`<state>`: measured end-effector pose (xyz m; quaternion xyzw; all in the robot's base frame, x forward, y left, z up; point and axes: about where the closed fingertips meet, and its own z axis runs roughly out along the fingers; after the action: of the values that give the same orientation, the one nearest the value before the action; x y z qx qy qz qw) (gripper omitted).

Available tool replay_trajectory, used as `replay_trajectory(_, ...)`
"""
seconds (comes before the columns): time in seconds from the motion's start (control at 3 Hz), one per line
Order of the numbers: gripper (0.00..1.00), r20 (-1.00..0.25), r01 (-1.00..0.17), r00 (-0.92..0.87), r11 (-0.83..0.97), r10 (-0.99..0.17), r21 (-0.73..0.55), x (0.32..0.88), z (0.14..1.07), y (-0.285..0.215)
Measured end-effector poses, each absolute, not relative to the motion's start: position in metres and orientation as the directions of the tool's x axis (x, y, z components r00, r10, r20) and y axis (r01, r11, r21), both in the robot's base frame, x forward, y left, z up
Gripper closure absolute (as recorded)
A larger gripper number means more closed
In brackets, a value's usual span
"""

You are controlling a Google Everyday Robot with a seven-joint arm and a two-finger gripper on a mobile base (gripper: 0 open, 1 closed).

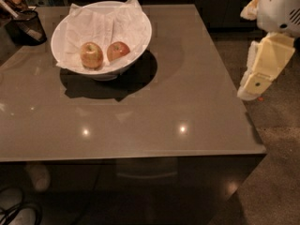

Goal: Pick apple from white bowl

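Approaching: the step in hand, by the look of it; grasp not yet made.
Gripper point(251, 86): off the right edge of the table point(187, 107), over the floor beside it, well apart from the bowl, angled down and leftward.
Gripper opening: fully open; no fruit in its hold.
Apple point(118, 50): inside the white bowl point(136, 60), resting on crumpled paper point(93, 27); the right-hand and redder of two.
Neighbour: paler yellow-orange apple point(91, 55), just beside the target on its left; touching or narrowly apart, cannot tell which.
White bowl: upright on the far left part of the table, dark shadow thrown toward the near side.
Also there: dark cup point(28, 27) with utensils, at the far left, near the bowl and outside the likely path.
Next move calls for: crossing the table top toward the far left, clearing the bowl rim from above, centring over the redder fruit.
Care needed: coming down on the target's right, away from the paler fruit; avoiding a pinch of paper; keeping off the sloping wall, which would probably slide or tip the bowl on so glossy a top.
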<state>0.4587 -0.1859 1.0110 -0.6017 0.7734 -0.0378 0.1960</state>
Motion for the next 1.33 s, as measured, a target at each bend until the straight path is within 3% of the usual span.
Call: replay_trajectory(1.33, 0.0, -0.304, -0.913, -0.152, 0.251, -0.941, -0.322, 0.495, 1.047, -0.139)
